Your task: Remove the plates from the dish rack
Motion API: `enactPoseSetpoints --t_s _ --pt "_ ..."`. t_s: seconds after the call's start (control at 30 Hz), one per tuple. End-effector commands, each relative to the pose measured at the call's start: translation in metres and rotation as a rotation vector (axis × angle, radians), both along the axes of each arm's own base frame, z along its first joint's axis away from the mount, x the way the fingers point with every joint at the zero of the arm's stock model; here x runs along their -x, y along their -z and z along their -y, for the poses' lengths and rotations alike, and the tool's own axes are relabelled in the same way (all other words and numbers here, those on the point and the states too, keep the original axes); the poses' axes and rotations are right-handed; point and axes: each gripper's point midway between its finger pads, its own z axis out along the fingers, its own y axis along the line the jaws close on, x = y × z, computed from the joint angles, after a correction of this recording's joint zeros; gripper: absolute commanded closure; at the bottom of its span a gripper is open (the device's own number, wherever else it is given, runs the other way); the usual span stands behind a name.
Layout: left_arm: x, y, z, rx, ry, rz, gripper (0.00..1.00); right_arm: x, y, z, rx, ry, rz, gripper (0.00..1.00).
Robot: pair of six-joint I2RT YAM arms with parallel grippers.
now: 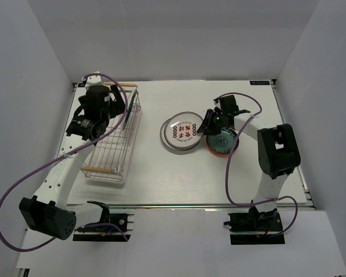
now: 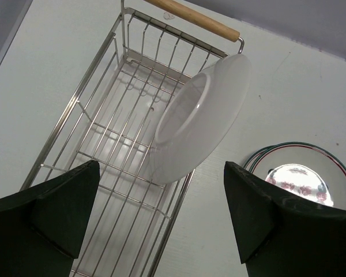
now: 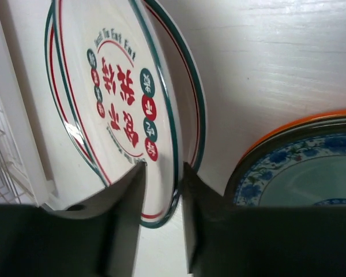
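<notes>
The dish rack (image 1: 111, 149) stands at the left, and one white plate (image 2: 199, 118) leans on edge against its right side, underside showing. My left gripper (image 2: 161, 190) hovers open over the rack (image 2: 104, 133), short of that plate. At the table's middle a white plate with red-green motifs (image 3: 121, 86) rests tilted on a white plate with a green-red rim (image 3: 191, 98). My right gripper (image 3: 161, 173) straddles the motif plate's right rim, jaws slightly open around it. A blue-green patterned plate (image 3: 300, 173) lies on an orange-red plate (image 3: 303, 120) just to the right.
Wooden bar handles (image 2: 190, 17) close both ends of the rack. The white plate stack (image 1: 183, 131) and the blue-green stack (image 1: 222, 143) sit side by side, nearly touching. The right arm's cable (image 1: 229, 173) loops over the table in front of them.
</notes>
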Motion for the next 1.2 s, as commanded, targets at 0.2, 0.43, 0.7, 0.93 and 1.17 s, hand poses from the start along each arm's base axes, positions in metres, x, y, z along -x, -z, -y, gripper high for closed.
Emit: enactPoseSetpoints --t_s 0.2,0.43,0.7,0.93,1.17 --pt "-0.011 0.006 -0.006 -0.079 -0.014 -0.049 0.02 -0.008 -0.014 -0.01 0.073 -0.096 0.065 0.11" --pt "-0.015 0.012 -0.01 -0.106 -0.04 -0.086 0.02 0.005 -0.03 -0.012 0.126 -0.195 0.121 0.11" --pt "-0.023 0.018 -0.012 -0.178 -0.031 -0.113 0.02 -0.002 -0.066 0.002 0.147 -0.116 0.217 0.11" --pt "-0.035 0.031 0.013 -0.202 0.134 -0.152 0.02 0.004 -0.091 0.019 0.193 -0.069 0.299 0.11" --pt "-0.036 0.011 0.027 -0.156 0.206 -0.062 0.02 0.014 -0.094 0.029 0.213 -0.068 0.311 0.11"
